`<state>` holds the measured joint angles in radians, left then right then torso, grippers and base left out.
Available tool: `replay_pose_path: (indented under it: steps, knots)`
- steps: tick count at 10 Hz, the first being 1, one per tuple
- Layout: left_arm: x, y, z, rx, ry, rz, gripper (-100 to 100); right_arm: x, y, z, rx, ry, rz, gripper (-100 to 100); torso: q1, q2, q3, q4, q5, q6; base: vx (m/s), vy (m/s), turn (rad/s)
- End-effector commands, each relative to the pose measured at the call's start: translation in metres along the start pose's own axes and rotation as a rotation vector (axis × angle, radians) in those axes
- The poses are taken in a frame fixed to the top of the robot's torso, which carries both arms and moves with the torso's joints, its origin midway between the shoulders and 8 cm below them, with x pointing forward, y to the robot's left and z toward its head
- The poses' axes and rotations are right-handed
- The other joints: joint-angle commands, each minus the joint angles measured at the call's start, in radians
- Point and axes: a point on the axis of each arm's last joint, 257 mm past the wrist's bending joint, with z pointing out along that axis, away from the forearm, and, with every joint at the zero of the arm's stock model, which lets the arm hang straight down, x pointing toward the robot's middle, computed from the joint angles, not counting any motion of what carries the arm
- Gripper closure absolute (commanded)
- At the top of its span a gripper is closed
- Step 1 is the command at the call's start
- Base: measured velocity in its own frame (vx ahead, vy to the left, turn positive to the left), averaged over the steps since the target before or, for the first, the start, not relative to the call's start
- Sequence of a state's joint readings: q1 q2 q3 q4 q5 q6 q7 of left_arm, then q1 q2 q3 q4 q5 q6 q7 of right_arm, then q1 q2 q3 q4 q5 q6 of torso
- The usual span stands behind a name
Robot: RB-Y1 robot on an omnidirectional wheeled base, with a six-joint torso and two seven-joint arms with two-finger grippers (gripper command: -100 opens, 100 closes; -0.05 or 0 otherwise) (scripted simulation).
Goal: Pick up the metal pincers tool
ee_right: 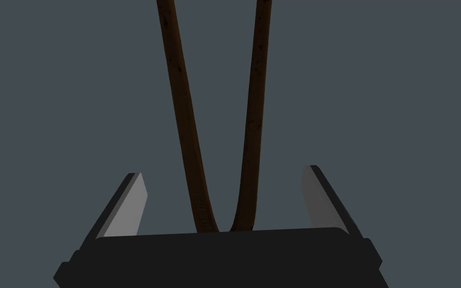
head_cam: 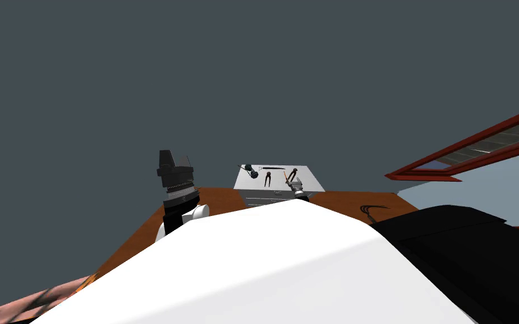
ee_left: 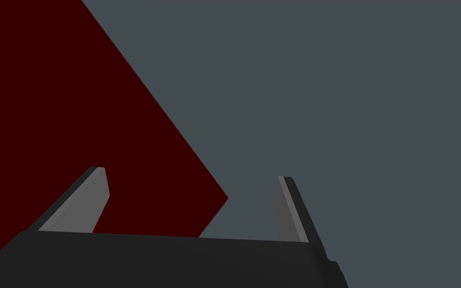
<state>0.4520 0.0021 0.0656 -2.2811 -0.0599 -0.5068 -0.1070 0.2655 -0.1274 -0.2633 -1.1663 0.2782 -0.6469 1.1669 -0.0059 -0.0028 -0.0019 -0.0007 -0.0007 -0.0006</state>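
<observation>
R gripper (ee_right: 225,171): spread, fingers clear of tool | pincers (ee_right: 183,115): both brown handles run between its fingers, ctr frame; head view: on grey worktop (head_cam: 312,179), ctr | est.: rigid, dense, thin slick handles; clamp both handles together nr pivot | L gripper (ee_left: 193,173): spread, idle

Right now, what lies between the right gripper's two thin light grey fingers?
In the right wrist view, the two slim, rusty brown handles of the pincers stand between the open fingers of the right gripper, touching neither.
</observation>
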Motion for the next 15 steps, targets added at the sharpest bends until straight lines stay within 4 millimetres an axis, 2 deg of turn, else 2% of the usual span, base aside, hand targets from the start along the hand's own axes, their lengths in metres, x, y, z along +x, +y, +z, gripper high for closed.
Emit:
replay_pose_path:
  steps: [1,2,4,5,6,10,11,12,13,15]
  knots:
    - [0.000,0.000,0.000,0.000,0.000,0.000,0,-0.005,0.033,0.008,-0.042,-0.003,-0.004,-100,0.000,0.000,0.000,0.000,0.000,0.000,0.039,-0.099,-0.314]
    - [0.000,0.000,0.000,0.000,0.000,0.000,0,-0.005,0.033,0.008,-0.042,-0.003,-0.004,-100,-0.002,-0.001,0.000,0.000,0.000,0.000,0.034,-0.064,-0.078]
    - [0.000,0.000,0.000,0.000,0.000,0.000,0,-0.015,0.077,0.021,-0.097,-0.018,-0.011,-100,0.000,0.000,0.000,0.000,0.000,0.000,0.033,-0.066,-0.219]
    - [0.000,0.000,0.000,0.000,0.000,0.000,0,-0.013,0.061,0.016,-0.082,-0.016,-0.009,-100,-0.001,0.000,0.000,0.000,0.000,0.000,0.013,-0.031,-0.040]
    - [0.000,0.000,0.000,0.000,0.000,0.000,0,-0.014,0.062,0.017,-0.084,-0.014,-0.009,100,0.001,0.001,0.001,0.000,0.000,-0.001,0.003,-0.004,0.015]
    - [0.000,0.000,0.000,0.000,0.000,0.000,0,-0.014,0.062,0.017,-0.084,-0.015,-0.008,100,0.003,0.002,0.001,0.000,0.001,0.000,0.000,0.000,0.000]
    - [0.000,0.000,0.000,0.000,0.000,0.000,0,-0.014,0.062,0.017,-0.084,-0.015,-0.008,0,0.003,0.002,0.001,0.000,0.001,0.000,0.000,0.000,0.000]
    - [0.000,0.000,0.000,0.000,0.000,0.000,0,-0.005,0.033,0.008,-0.042,-0.003,-0.004,100,0.003,0.002,0.001,0.000,0.001,0.000,-0.036,0.064,0.367]
    - [0.000,0.000,0.000,0.000,0.000,-0.001,0,-0.001,0.010,0.002,-0.013,0.002,-0.002,100,0.006,0.002,0.000,-0.002,-0.002,-0.004,-0.060,0.118,0.397]
    - [0.000,0.000,0.000,0.000,0.000,-0.001,0,-0.001,0.010,0.002,-0.013,0.002,-0.002,100,0.008,0.000,-0.003,-0.005,-0.004,-0.003,-0.027,0.062,0.026]
